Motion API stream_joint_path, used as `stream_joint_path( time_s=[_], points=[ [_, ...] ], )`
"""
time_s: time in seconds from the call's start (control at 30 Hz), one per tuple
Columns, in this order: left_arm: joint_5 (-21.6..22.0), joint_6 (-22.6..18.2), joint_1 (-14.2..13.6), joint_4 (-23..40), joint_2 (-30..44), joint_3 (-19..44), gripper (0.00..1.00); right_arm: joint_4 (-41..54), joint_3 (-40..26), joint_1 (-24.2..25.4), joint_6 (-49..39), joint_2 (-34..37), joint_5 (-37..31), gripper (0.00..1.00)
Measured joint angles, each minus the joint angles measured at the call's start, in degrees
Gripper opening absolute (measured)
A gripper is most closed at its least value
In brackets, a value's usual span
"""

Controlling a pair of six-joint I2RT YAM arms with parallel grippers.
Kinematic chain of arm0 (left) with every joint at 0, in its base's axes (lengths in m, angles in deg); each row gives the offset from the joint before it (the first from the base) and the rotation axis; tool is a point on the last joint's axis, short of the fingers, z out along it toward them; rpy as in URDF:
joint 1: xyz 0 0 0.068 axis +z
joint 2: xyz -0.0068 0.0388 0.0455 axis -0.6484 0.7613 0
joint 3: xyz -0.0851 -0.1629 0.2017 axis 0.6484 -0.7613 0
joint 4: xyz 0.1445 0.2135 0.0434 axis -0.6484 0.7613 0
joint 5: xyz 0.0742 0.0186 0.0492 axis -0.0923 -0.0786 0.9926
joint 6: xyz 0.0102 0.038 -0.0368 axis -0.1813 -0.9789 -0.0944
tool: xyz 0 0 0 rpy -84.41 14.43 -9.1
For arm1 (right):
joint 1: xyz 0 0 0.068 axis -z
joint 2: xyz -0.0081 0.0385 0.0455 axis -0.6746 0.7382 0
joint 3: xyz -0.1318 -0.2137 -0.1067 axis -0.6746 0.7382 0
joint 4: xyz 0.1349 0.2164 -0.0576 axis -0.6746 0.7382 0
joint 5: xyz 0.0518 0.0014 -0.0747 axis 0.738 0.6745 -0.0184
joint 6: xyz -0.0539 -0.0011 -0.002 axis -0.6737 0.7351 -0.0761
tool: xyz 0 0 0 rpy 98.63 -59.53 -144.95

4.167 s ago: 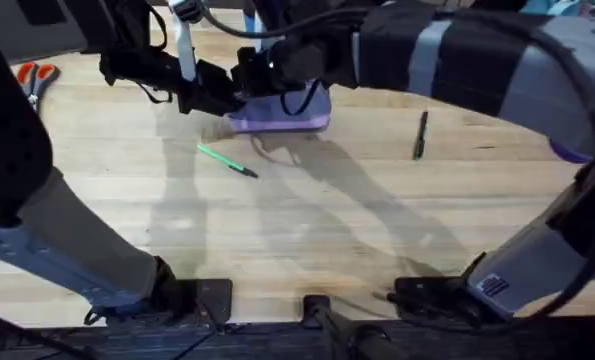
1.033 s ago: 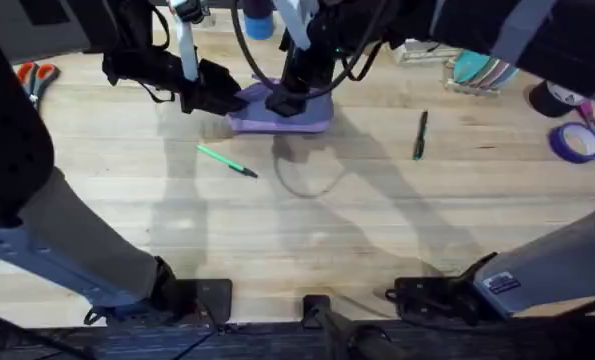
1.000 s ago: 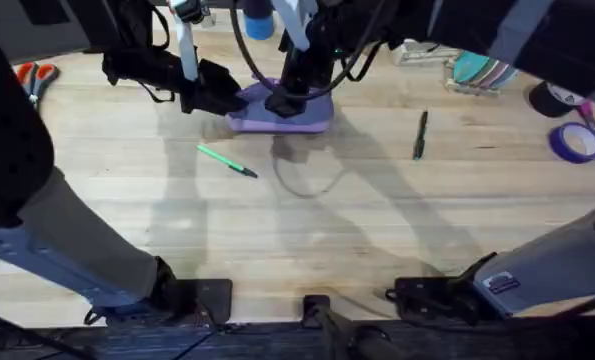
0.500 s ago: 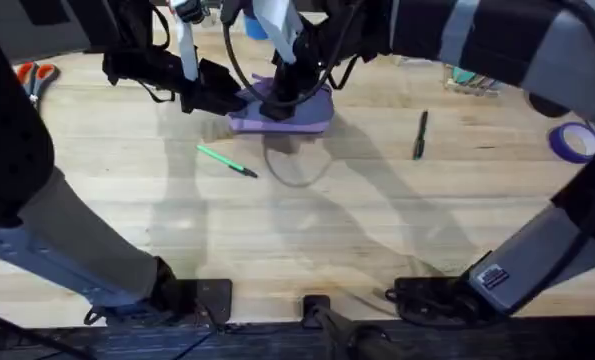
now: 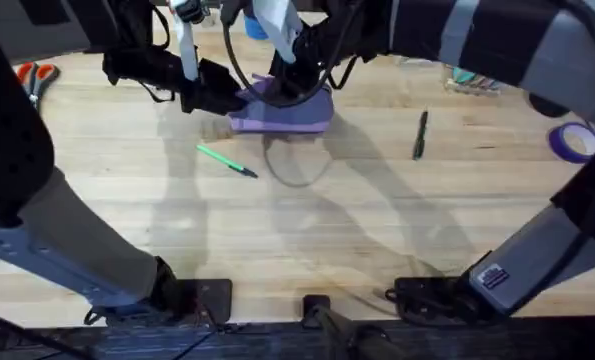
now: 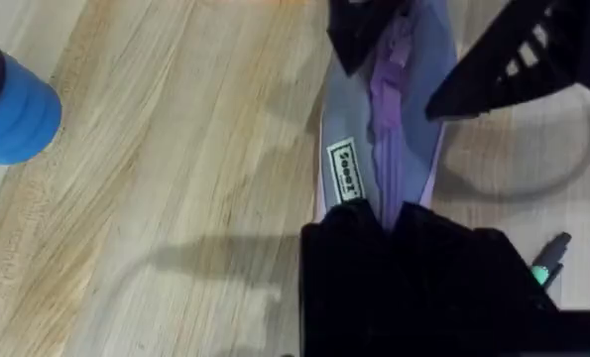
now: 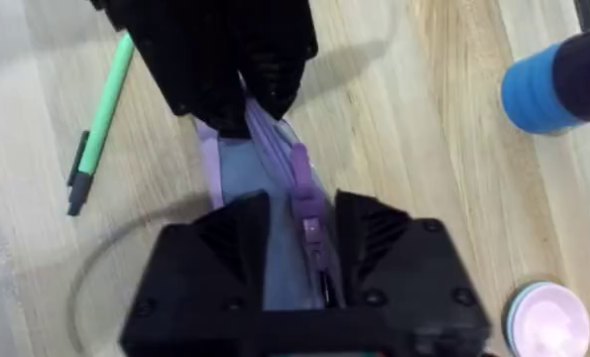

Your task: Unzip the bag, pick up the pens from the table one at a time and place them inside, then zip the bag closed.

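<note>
The bag (image 5: 282,113) lies near the table's (image 5: 307,240) far edge, its zipper partly open. The left gripper (image 6: 386,213) pinches the bag's left end, jaws pressed together on the fabric. The right gripper (image 7: 302,213) straddles the zipper pull (image 7: 300,188), jaws spread. The green pen (image 5: 226,160) lies nearer the front edge; the dark pen (image 5: 419,135) lies toward the right.

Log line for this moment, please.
stage: unzipping | left gripper: shut on lavender fabric pouch end | right gripper: open, straddling zipper pull | bright green pen, dark pen: on wooden table
</note>
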Motion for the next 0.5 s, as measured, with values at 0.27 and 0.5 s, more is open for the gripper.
stream_joint_path(
  time_s=[0.27,0.5],
  points=[
    [0.03,0.00,-0.04,0.02,0.00,0.00,0.042,-0.13,0.00,0.00,-0.02,0.00,-0.01,0.033],
    [0.02,0.00,-0.04,0.00,0.00,0.00,0.042,-0.13,0.00,0.00,0.50,0.00,-0.01,0.033]
  ],
)
